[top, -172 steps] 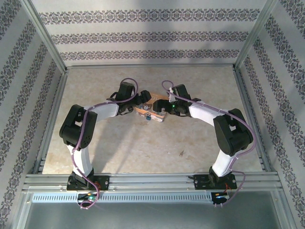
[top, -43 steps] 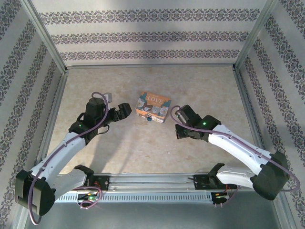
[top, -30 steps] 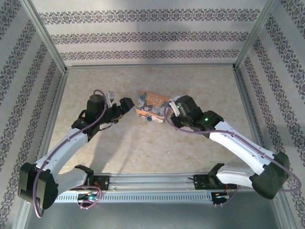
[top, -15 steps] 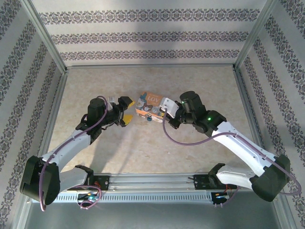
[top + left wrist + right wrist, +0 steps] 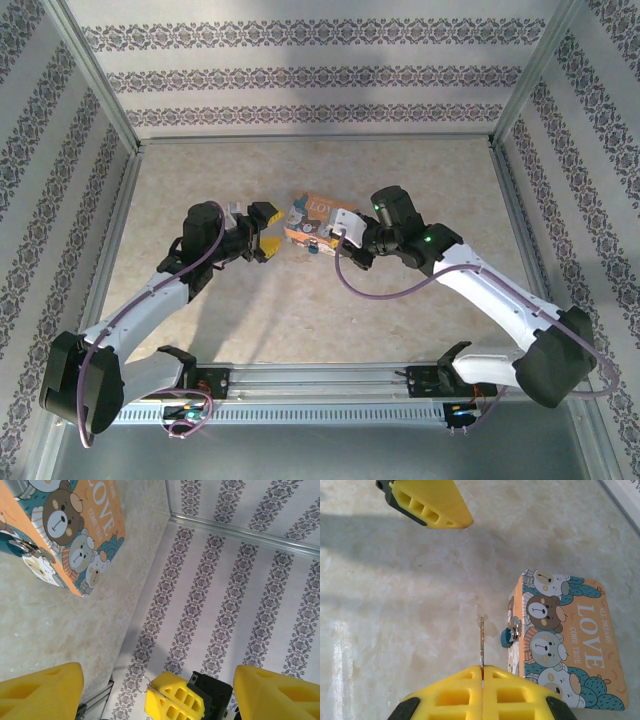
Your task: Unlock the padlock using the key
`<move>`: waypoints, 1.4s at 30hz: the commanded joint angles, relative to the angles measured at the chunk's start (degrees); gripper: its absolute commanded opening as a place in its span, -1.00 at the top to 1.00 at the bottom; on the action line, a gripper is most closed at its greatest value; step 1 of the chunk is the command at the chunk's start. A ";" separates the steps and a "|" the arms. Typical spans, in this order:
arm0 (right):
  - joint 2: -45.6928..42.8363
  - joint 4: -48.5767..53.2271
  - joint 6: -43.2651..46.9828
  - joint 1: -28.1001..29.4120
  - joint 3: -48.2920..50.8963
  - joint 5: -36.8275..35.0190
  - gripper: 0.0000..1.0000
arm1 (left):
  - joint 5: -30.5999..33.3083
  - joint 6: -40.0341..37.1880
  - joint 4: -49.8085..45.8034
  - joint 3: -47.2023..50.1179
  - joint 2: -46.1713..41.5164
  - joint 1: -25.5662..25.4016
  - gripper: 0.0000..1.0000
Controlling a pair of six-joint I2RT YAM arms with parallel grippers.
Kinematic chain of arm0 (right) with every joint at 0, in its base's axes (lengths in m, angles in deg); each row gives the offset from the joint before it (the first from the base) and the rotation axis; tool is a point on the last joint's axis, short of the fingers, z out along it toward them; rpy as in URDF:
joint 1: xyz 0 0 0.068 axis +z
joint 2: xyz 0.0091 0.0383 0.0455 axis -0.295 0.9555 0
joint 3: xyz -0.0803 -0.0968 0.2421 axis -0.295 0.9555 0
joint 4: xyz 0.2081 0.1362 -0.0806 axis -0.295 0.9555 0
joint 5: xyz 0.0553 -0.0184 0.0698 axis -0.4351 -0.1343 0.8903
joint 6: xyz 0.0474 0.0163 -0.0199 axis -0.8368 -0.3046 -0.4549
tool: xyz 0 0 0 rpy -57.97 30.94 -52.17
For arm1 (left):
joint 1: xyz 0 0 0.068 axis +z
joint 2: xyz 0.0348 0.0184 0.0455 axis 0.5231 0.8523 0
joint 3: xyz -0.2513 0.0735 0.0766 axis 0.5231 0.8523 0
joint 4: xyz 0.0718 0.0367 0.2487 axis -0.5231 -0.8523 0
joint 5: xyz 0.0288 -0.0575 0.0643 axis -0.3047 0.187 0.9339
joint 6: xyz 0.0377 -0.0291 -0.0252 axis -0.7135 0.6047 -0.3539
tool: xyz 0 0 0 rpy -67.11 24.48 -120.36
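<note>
Closest to me, both arm bases sit on the metal rail (image 5: pixel 320 380) at the near edge of the table (image 5: pixel 300 320), and both arms reach forward and inward over the marbled top. On my left wrist feed the left gripper (image 5: pixel 266 230) has its yellow fingers (image 5: pixel 40 690) spread wide with nothing between them. It hangs over the table just left of the orange box, with a gap between the two. On my right wrist feed the right gripper (image 5: pixel 481 669) has its yellow fingers (image 5: pixel 450 695) pressed together. A thin silvery strip (image 5: pixel 481 640) pokes out from the seam between them; I cannot tell what the strip is. Its tip sits just beside the box's near side without touching. The box lies flat on the table between the two grippers and a little beyond them, face up. I can read "LOVE" on the orange face, next to a column of cartoon bears. The padlock (image 5: pixel 506 637) shows as a small teal body against the box's near side wall, next to a bit of silvery metal. Overhead, the right gripper overlaps the box's right near corner. Past the box the table runs back to the striped, patterned back wall (image 5: pixel 300 75).
</note>
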 commanded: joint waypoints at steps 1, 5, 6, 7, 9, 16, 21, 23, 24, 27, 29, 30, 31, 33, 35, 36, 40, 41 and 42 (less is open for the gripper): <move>1.32 -1.74 1.25 1.63 -2.05 -4.81 1.00 | 1.12 0.72 -0.87 -2.57 0.81 -1.55 -0.56; 3.13 -4.11 3.83 5.14 -1.90 -17.25 1.00 | 3.28 1.22 -4.54 -3.60 1.34 -2.63 -0.56; 3.59 -4.76 4.90 6.10 -1.88 -20.12 1.00 | 3.94 1.64 -5.86 -4.00 1.33 -2.91 -0.56; 4.11 -5.47 6.41 7.22 -1.79 -23.41 1.00 | 4.58 1.61 -7.57 -4.71 1.39 -3.25 -0.56; 5.08 -6.74 9.13 9.22 -1.81 -28.20 1.00 | 5.65 1.03 -12.02 -6.54 1.60 -3.86 -0.56; 8.21 -11.22 16.41 14.58 -3.04 -36.98 1.00 | 7.08 2.79 -15.22 -8.09 2.88 -4.85 -0.41; 10.29 -11.52 18.03 16.33 -4.75 -38.42 1.00 | 7.78 3.27 -14.49 -8.91 4.82 -6.58 -0.29; 10.98 -11.46 18.43 16.88 -5.42 -38.77 1.00 | 7.95 4.04 -13.08 -8.82 5.74 -7.24 -0.20; 11.26 -11.40 18.70 17.10 -5.64 -38.94 1.00 | 7.96 4.38 -12.57 -8.79 6.16 -7.43 -0.16; 12.04 -11.28 19.12 17.75 -6.40 -39.33 1.00 | 8.03 4.66 -11.37 -8.73 7.16 -7.89 -0.02; 12.30 -11.15 19.20 18.01 -6.83 -39.33 1.00 | 8.27 4.84 -11.13 -8.77 7.55 -8.13 0.04; 12.48 -11.08 19.36 18.12 -7.02 -39.31 1.00 | 8.43 4.75 -10.96 -8.64 7.72 -8.13 0.07; 12.59 -10.89 19.52 18.21 -7.04 -39.41 1.00 | 8.61 4.83 -11.16 -8.59 7.72 -8.22 0.08; 12.93 -10.64 19.74 18.46 -7.36 -39.46 1.00 | 8.99 4.93 -11.00 -8.42 7.76 -8.31 0.09; 13.12 -10.50 19.90 18.72 -7.52 -39.41 1.00 | 9.11 5.10 -10.96 -8.26 7.89 -8.31 0.10; 13.15 -10.40 20.03 18.82 -7.52 -39.31 1.00 | 9.26 5.10 -10.95 -8.14 7.91 -8.33 0.10; 13.45 -9.96 20.01 19.24 -7.51 -39.41 1.00 | 9.81 5.26 -10.64 -8.14 8.06 -8.32 0.09; 13.55 -9.83 19.85 19.38 -7.59 -39.50 1.00 | 9.84 5.28 -10.48 -8.24 8.15 -8.31 0.11; 13.64 -9.80 19.63 19.57 -7.69 -39.50 1.00 | 9.85 5.20 -10.31 -8.26 8.23 -8.31 0.18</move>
